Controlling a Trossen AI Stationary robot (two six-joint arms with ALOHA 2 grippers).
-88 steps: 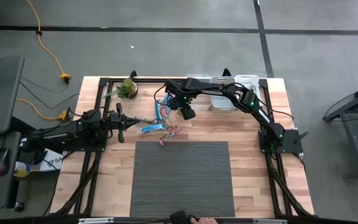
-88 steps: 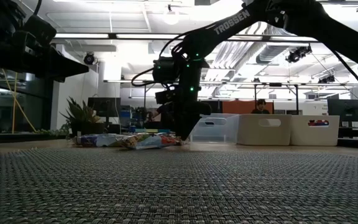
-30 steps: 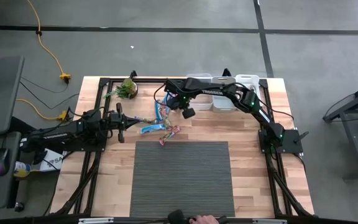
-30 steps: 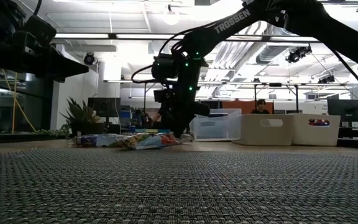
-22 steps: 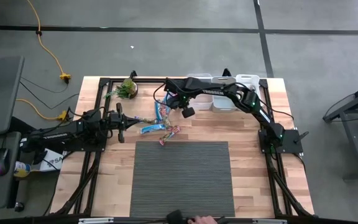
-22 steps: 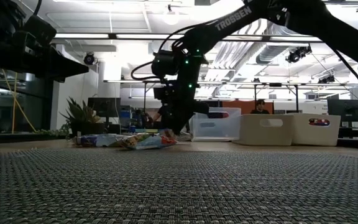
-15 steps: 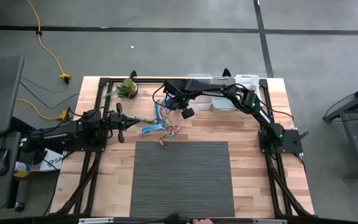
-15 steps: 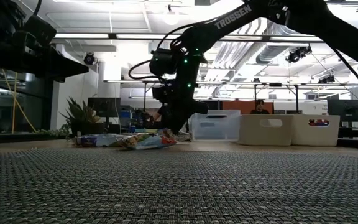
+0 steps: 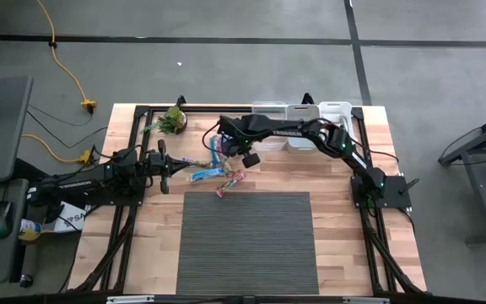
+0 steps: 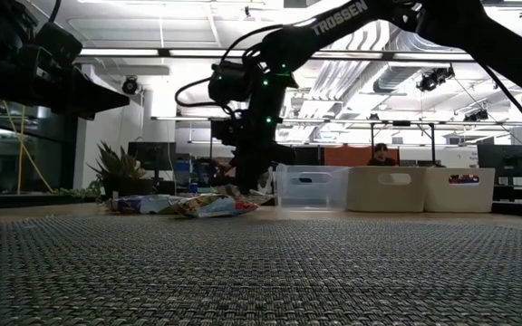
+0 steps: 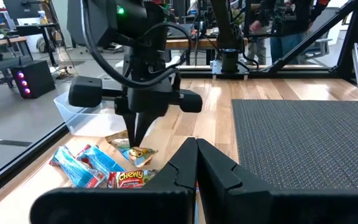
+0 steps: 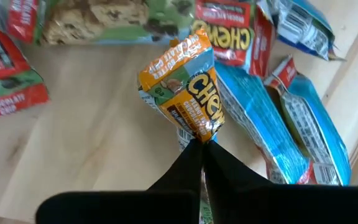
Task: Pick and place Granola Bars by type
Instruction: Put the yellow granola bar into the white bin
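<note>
Several Granola Bars lie in a loose pile [image 9: 213, 169] on the wooden table left of centre: blue ones [image 12: 291, 124], red-and-green ones [image 12: 104, 18] and a red one [image 11: 129, 178]. My right gripper [image 12: 202, 149] points steeply down over the pile and is shut on an orange-yellow bar [image 12: 182, 93]; it also shows in the left wrist view [image 11: 135, 140] and the low view [image 10: 240, 188]. My left gripper [image 11: 196, 146] waits at the table's left side, level and shut, holding nothing. My right gripper pinches one crimped end of the orange-yellow bar [image 12: 197, 134] between its two fingertips, coming from above and slanting down. The bar hangs below the fingers, over the wood beside the blue bars. Whether its lower end touches the table, I cannot tell.
A clear bin [image 9: 268, 110] and two pale bins [image 9: 304, 110] [image 9: 336, 110] stand along the far edge, a small potted plant [image 9: 173, 120] at the far left. A dark woven mat [image 9: 247, 241] covers the table's near middle.
My right gripper has shut, has gone toward the table's left edge and now stands over the pile of bars; it has risen slightly. The loose bars have stayed where they were.
</note>
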